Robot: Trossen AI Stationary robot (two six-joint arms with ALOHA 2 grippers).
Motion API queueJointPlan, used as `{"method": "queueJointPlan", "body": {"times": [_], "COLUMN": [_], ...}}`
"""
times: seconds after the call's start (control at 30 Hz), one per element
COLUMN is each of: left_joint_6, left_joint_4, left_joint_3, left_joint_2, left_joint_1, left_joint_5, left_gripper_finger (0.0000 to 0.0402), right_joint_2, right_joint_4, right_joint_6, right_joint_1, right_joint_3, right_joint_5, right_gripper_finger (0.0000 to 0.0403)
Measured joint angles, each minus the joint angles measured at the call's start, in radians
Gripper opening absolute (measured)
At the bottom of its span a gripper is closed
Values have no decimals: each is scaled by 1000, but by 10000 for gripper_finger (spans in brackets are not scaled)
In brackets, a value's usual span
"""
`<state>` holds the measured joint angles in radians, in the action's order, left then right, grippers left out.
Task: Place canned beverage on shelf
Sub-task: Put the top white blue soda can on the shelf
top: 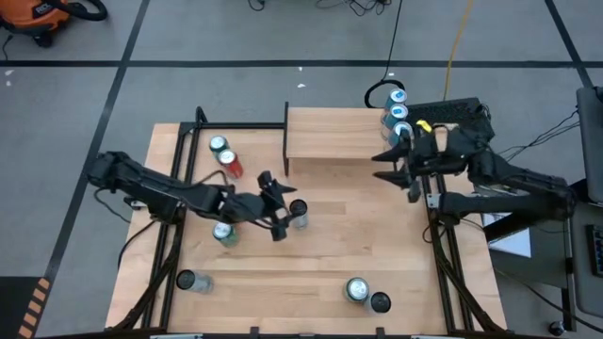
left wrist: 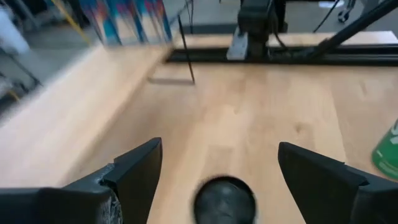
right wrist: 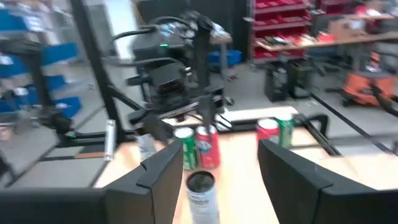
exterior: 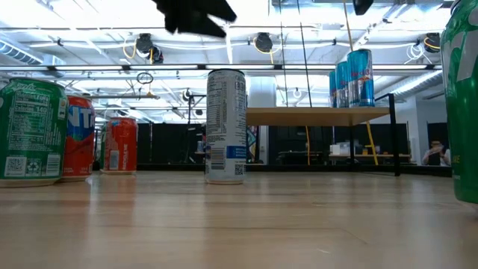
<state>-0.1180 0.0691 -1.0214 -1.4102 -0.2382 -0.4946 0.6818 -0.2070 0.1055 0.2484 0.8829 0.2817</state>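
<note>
three slim blue cans (top: 398, 111) already stand on the shelf (top: 330, 134), a small raised platform with a light wood plank top and thin black legs, at its right end. a tall silver-and-white slim can (top: 299, 213) stands upright on the light wooden counter (top: 377, 245), in front of the shelf and well apart from it. the left end effector (top: 280, 204) hovers just beside and above this can, fingers apart, with the dark can top (left wrist: 224, 200) showing between them in the left wrist view; nothing is gripped yet. the right end effector (top: 402, 168) hangs near the shelf's right end, fingers apart and empty. other cans stand about the counter: a red one (top: 231, 164) with a green-topped one near the back left, a green one (top: 223, 233) under the left arm, and others along the front edge. judged risks: the can is tall and narrow, so an off-centre closure or a finger brushing its rim could tip it; the green can close by could be knocked by the arm; on placement, the carried can could strike the plank edge or crowd the blue cans.
</note>
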Motion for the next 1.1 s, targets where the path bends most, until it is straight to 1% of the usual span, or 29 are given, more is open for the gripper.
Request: {"method": "queueJointPlan", "body": {"times": [0.07, 0.13, 0.27, 0.4, 0.63, 0.87, 0.97, 1.03, 1.1], "left_joint_6": [-62, -101, -135, -170, -191, -195, -206, -146, -41], "left_joint_4": [-6, -7, 16, 59, 62, 42, 49, 42, 37], "left_joint_3": [0, 0, 0, 0, 1, 1, 1, 1, 0], "left_joint_2": [-35, -54, -60, -67, -167, -219, -223, -223, -221], "left_joint_1": [0, 0, 0, 0, 3, 16, 24, 24, 24], "left_joint_5": [0, -3, -11, -15, -15, -14, -4, 24, 101], "left_gripper_finger": [318, 318, 318, 318, 318, 318, 313, 297, 276], "right_joint_2": [17, 35, 76, 110, 148, 170, 178, 181, 183], "right_joint_4": [-20, -36, -52, -52, -47, -24, -22, -23, -20], "right_joint_6": [10, 13, 17, 18, 23, 43, 43, 42, 41], "right_joint_1": [-54, -99, -176, -230, -308, -364, -388, -402, -416], "right_joint_3": [0, 0, 0, 0, 0, 0, 0, 0, 0], "right_joint_5": [-113, -203, -300, -351, -440, -449, -500, -527, -543], "right_gripper_finger": [196, 196, 196, 196, 196, 196, 196, 196, 196]}}
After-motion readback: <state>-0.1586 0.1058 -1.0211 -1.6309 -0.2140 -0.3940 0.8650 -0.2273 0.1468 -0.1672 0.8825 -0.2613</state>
